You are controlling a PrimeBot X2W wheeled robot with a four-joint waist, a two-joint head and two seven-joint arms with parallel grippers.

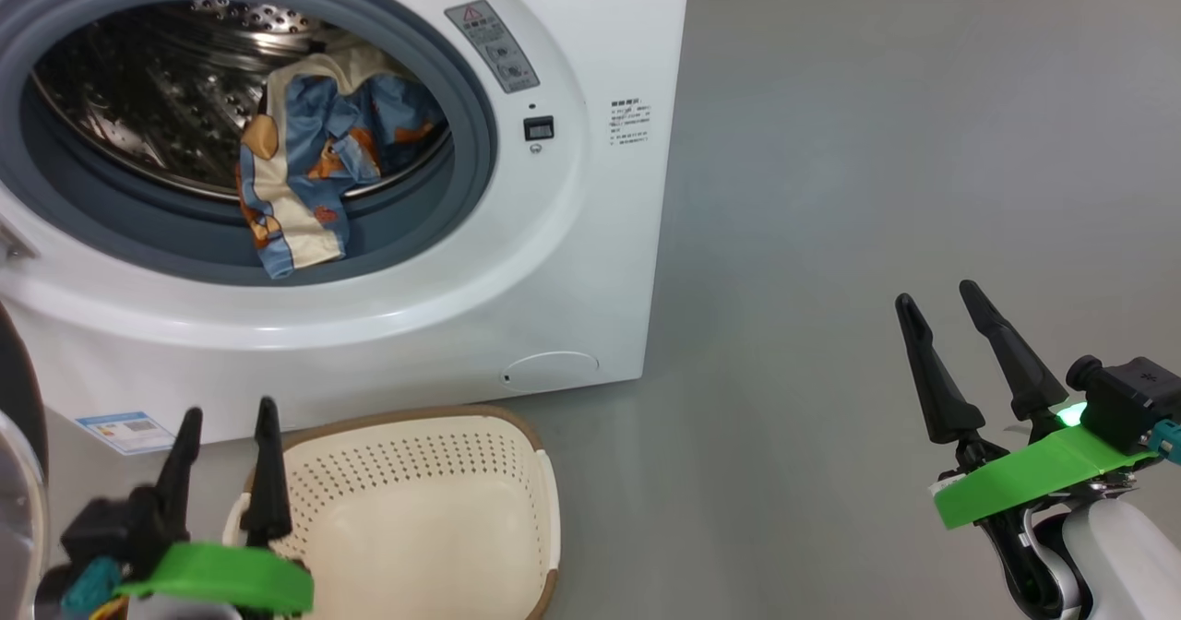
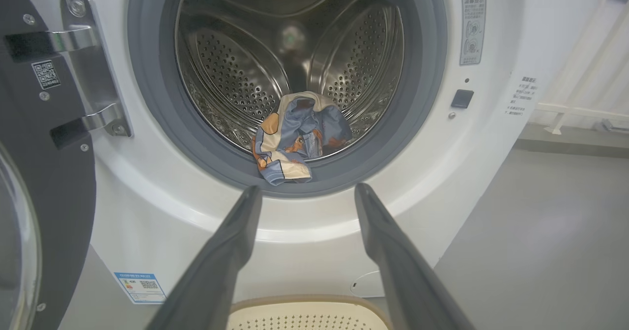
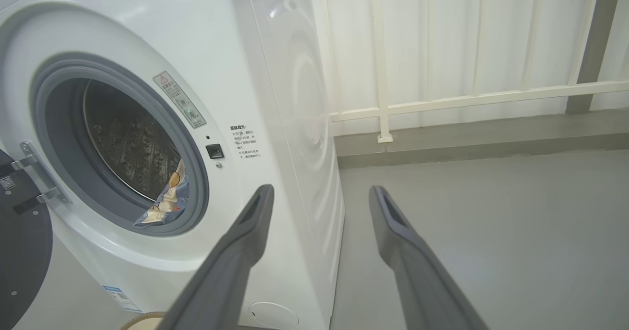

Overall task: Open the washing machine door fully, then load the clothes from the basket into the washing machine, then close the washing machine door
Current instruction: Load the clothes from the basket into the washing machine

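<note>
Door (image 2: 49,182): swung open at far left on its metal hinge (image 2: 93,74). It looks stiff and rigid, and is best pushed at the black frame, away from the hinge.
Left gripper (image 1: 230,410): fingers are spread wide and hold nothing. It is poised over the basket's left end, pointing at the drum mouth.
Clothes (image 1: 304,168): a blue bear-print bundle sits at the front of the drum, with one cream end drooping over the grey rubber ring (image 1: 166,246). They look soft, light and floppy. They are probably best pinched at a raised fold and pushed deeper, so the door does not trap the trailing end.
Basket (image 1: 415,472): on the floor just in front of the washer, with no clothing in the part that shows.
Washer (image 1: 590,232): a white front-loader with its steel drum exposed.
Right gripper (image 1: 936,292): fingers are spread and empty, over bare grey floor (image 1: 830,186), well right of the washer.
</note>
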